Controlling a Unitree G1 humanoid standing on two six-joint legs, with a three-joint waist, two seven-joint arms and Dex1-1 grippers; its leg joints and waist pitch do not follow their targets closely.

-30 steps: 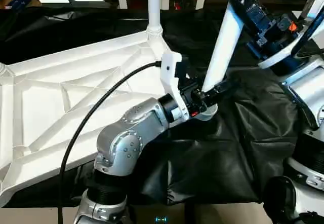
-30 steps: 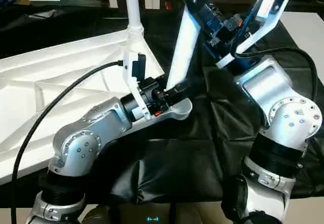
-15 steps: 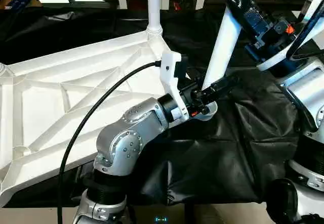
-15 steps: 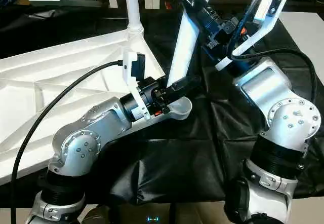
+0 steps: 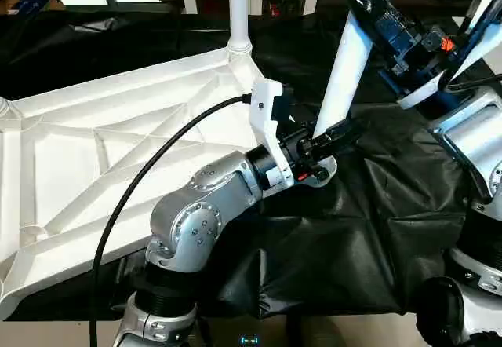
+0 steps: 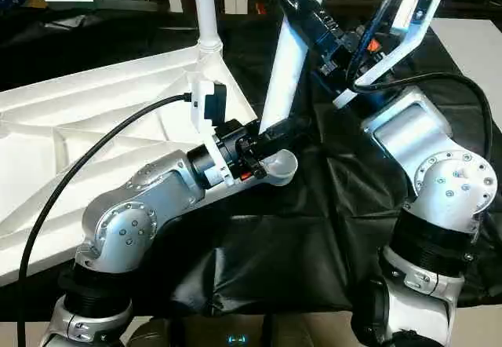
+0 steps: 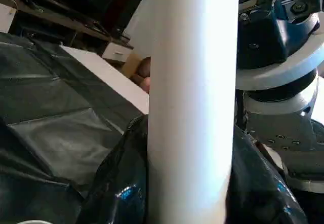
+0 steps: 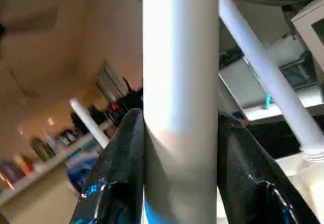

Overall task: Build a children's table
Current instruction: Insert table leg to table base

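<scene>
Now, line by line:
Tabletop: white, lying underside up on the black-draped work table, its X-shaped ribs facing the camera.
Fitted leg: a white tube standing upright in the round socket at the tabletop's far corner.
Loose leg: a second white tube, tilted, with its lower end at the socket of the tabletop's near right corner and its top leaning away to the right.
Left gripper: both black fingers are pressed against the loose leg low down, just above the socket; the left wrist view shows a finger on each side of the tube.
Right gripper: clamped on the same leg higher up, with one finger on either side of the tube in the right wrist view.
Cable: a black cord arching from the left wrist across the tabletop.
</scene>
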